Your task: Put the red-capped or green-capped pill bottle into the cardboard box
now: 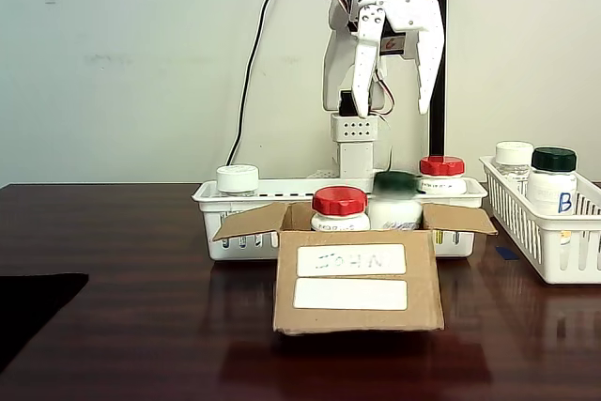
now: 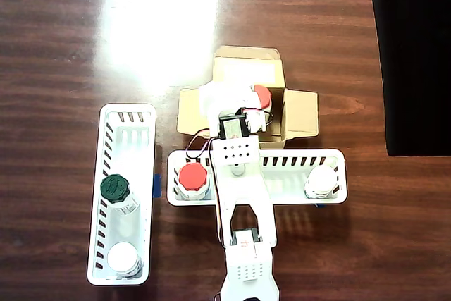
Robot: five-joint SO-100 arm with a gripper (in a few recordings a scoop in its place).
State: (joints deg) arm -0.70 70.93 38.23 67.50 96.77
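Hanging high above the cardboard box [image 1: 358, 288] in the fixed view, the white gripper [image 1: 398, 82] has its two fingers spread apart with nothing between them. Below it, a green-capped pill bottle [image 1: 395, 200] appears blurred, its lower part inside the box at the right, beside a red-capped bottle [image 1: 339, 209] standing in the box at the left. In the overhead view the arm [image 2: 239, 167] covers most of the box's opening [image 2: 292, 114], and a red cap [image 2: 263, 96] shows beside it.

The box stands on the dark wooden table [image 1: 131, 269] with its flaps folded outward. Two white labels are on its front; the upper label [image 1: 351, 260] bears faint handwriting that is hard to read.

Just behind the box lies a long white slotted basket [image 1: 221, 223]. It holds a white-capped bottle [image 1: 238, 179] at its left end and another red-capped bottle [image 1: 441, 174] towards its right end in the fixed view.

A second white basket [image 1: 549, 241] stands at the table's right edge in that view. It holds a green-capped bottle marked "B" [image 1: 552, 180] and a white-capped one [image 1: 514, 158] behind it.

A black mat [image 2: 416, 72] lies at the table's edge, at the upper right of the overhead view.
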